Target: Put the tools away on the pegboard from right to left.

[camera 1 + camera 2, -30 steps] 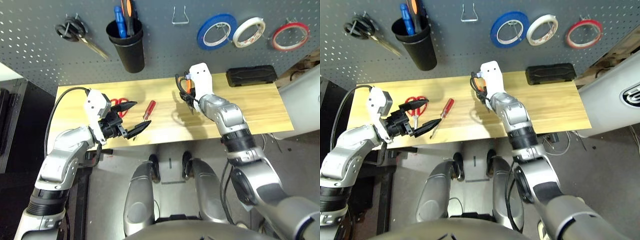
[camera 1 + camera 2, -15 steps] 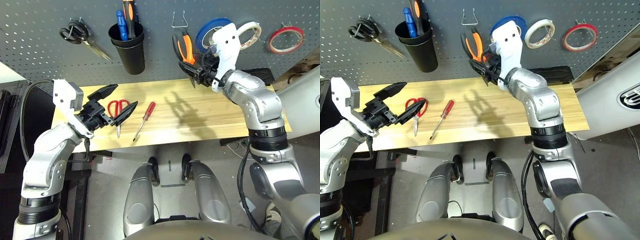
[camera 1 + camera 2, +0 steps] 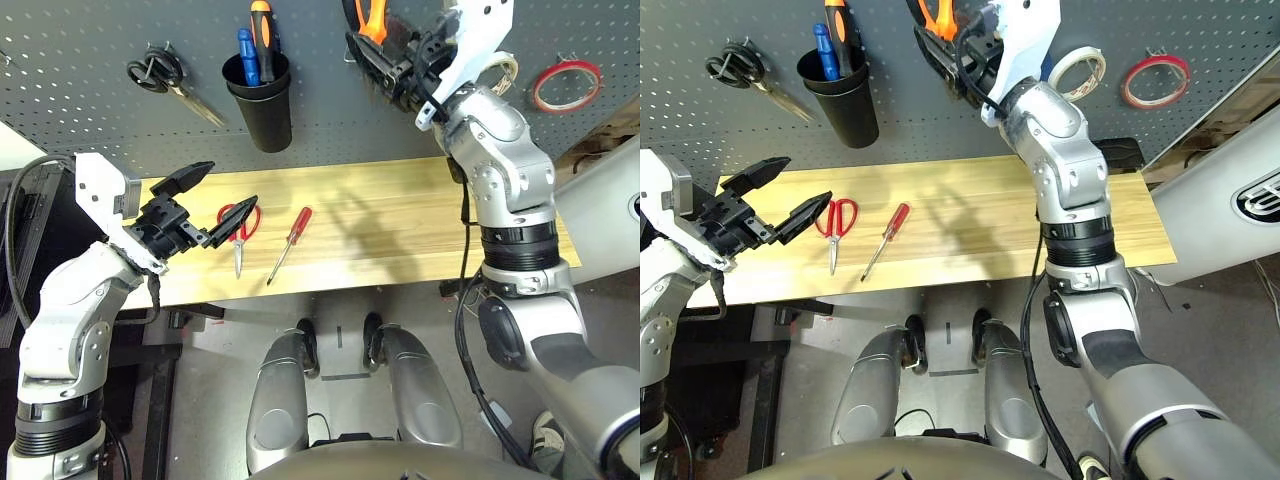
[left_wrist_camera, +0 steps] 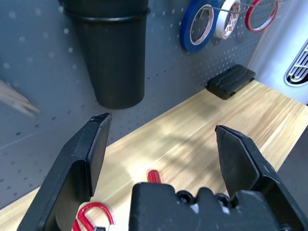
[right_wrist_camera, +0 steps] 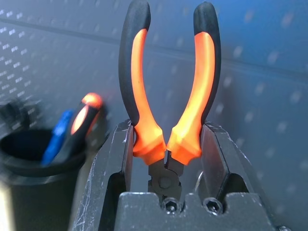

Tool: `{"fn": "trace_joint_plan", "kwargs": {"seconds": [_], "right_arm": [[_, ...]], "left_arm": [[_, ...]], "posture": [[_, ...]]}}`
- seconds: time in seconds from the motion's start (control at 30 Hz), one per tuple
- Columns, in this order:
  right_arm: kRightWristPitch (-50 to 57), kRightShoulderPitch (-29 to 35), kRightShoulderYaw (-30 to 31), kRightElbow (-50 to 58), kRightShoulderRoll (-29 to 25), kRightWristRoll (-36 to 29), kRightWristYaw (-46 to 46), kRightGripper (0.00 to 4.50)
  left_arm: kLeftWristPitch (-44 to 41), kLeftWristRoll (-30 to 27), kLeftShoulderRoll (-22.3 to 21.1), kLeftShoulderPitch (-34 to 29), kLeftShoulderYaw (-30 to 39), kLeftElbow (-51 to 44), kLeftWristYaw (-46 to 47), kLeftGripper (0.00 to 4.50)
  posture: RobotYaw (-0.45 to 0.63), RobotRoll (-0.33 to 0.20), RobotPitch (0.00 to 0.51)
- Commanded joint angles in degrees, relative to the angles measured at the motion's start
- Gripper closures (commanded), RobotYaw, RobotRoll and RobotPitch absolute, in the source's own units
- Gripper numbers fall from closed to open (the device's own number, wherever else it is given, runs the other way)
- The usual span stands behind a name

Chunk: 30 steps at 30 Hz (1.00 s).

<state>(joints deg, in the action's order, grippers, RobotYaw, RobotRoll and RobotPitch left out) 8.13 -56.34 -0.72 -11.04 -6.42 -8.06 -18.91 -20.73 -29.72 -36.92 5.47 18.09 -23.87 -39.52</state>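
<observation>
- Two tools lay on the table (image 3: pixel 420 215) unhung: the red scissors (image 3: pixel 238 226) and the screwdriver (image 3: pixel 288 240), side by side near the left gripper (image 3: pixel 220 196).
- One red tape ring (image 3: pixel 565 85) hung at the pegboard's (image 3: pixel 80 110) right end, so the pliers looked like the step in hand.
- Right gripper (image 5: pixel 166 144) was clamped on the pliers (image 5: pixel 166 91) near the pivot, handles pointing away from the wrist, held high against the board beside the blue tape (image 4: pixel 197 26).
- Next move, as I judged it, called for spreading or slipping the handles over a hook; I could not make out the hook itself behind the hand.
- Left gripper hovered above the table's left part with jaws wide apart, holding nothing.
- Room was tight up top: the cup (image 3: pixel 262 100) with its blue and orange tools sat near the pliers on one side, the tape rolls on the other.
- Table middle lay open; the black block (image 4: pixel 231 81) sat at its far right.
</observation>
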Motion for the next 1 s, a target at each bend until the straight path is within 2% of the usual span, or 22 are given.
{"fn": "trace_joint_plan", "kwargs": {"seconds": [0.03, 0.47, 1.0], "right_arm": [[-6.63, -2.27, 0.34, -4.67, 0.95, 2.63, 2.77, 2.38], [-22.72, -9.4, 0.94, -24.34, 2.98, 8.93, 9.63, 2.38], [-30.45, -12.32, 0.83, -36.76, 4.47, 10.93, 13.23, 2.38]], "left_arm": [[-0.59, -1.16, -0.5, 0.1, 0.72, 0.27, -0.14, 0.0], [-0.61, -1.01, -0.82, 1.14, -0.49, 0.96, -0.77, 0.0], [-0.79, -0.74, -0.81, 1.02, -1.1, 0.51, -1.1, 0.0]], "posture": [[0.05, 0.0, 0.215], [0.05, 0.0, 0.228], [0.06, 0.0, 0.223]]}}
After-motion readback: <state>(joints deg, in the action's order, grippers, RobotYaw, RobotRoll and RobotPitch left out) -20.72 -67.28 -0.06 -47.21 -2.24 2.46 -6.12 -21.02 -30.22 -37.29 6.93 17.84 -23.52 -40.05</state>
